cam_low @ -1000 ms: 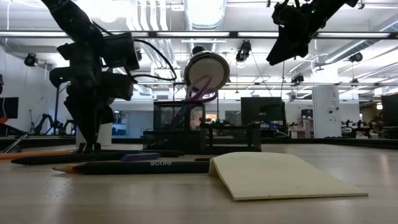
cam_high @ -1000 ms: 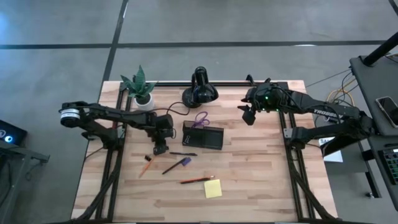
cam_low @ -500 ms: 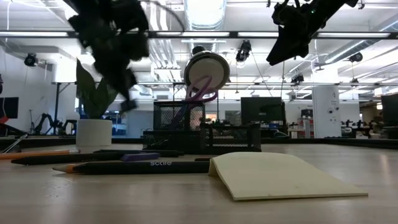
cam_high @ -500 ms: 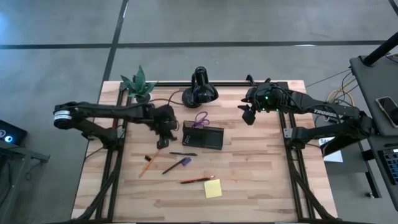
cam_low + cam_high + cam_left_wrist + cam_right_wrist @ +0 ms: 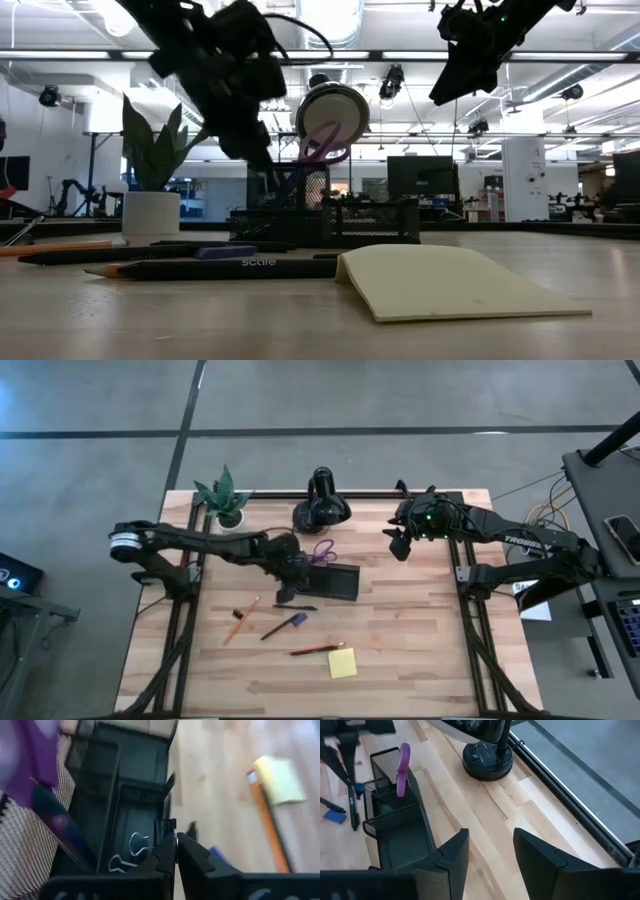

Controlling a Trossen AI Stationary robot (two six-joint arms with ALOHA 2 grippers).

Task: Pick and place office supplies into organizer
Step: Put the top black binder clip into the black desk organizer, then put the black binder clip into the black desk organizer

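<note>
The pale wooden slatted table [image 5: 400, 620] carries the black mesh rectangular organizer [image 5: 330, 581] near its centre, purple-handled scissors [image 5: 321, 551] standing in its back compartment. The left gripper [image 5: 287, 592] hangs at the organizer's left end, fingers pressed together with nothing between them. Only the left wrist view shows binder clips [image 5: 131, 851] inside. The right gripper [image 5: 396, 546] waits apart, its fingers [image 5: 451, 857] spread and empty. A glossy black lamp [image 5: 321, 506] stands behind; the square yellow sticky-note pad [image 5: 342, 662] lies near the front edge.
</note>
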